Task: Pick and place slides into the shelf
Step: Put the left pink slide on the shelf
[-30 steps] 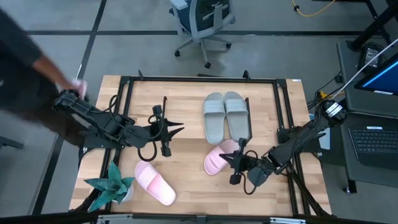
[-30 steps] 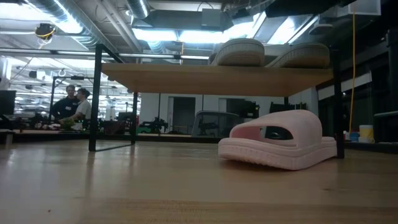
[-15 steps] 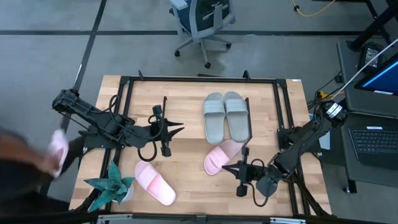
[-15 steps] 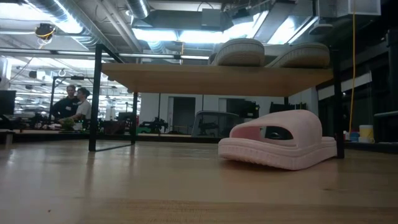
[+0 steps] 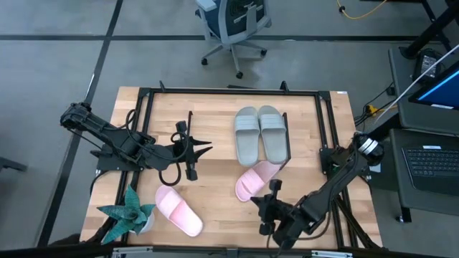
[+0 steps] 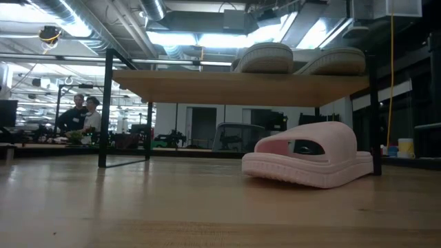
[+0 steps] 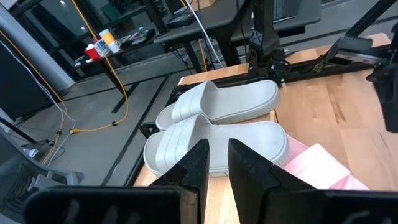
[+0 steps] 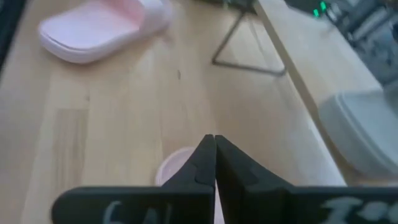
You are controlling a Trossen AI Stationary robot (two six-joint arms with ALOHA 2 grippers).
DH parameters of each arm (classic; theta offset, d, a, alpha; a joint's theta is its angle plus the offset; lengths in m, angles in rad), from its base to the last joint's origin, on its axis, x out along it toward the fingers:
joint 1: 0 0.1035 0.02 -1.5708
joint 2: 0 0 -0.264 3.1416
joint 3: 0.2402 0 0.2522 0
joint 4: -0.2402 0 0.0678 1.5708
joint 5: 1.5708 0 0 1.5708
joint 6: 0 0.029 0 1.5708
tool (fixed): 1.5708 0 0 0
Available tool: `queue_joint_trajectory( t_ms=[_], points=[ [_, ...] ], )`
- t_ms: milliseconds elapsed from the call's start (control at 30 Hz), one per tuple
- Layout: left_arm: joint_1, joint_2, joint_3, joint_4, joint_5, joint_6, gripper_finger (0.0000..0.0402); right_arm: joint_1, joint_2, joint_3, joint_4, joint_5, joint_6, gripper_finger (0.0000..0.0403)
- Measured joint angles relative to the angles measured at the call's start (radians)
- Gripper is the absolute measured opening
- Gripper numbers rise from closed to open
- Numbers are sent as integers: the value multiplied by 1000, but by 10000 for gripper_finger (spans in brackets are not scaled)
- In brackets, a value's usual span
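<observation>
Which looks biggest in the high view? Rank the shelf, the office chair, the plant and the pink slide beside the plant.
1. Shelf
2. Office chair, though it sits lower, on the floor, which shrinks it
3. and 4. Plant and pink slide: too alike to rank.

The table (image 5: 215, 136) is pale, smooth wood with visible grain. The shelf (image 6: 234, 86) is a light wooden board on thin black metal frames. The slides (image 5: 260, 132) look soft, matt foam.
</observation>
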Motion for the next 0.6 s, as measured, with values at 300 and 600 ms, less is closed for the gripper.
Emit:
queue_joint_trajectory(
  t_ms=[300, 600],
  points=[
    [0, 0, 0, 0, 0, 0, 52, -5, 52, 3, -54, -1, 155, 5],
    [0, 0, 0, 0, 0, 0, 52, -18, 52, 2, -43, -33, 184, 14]
  ],
)
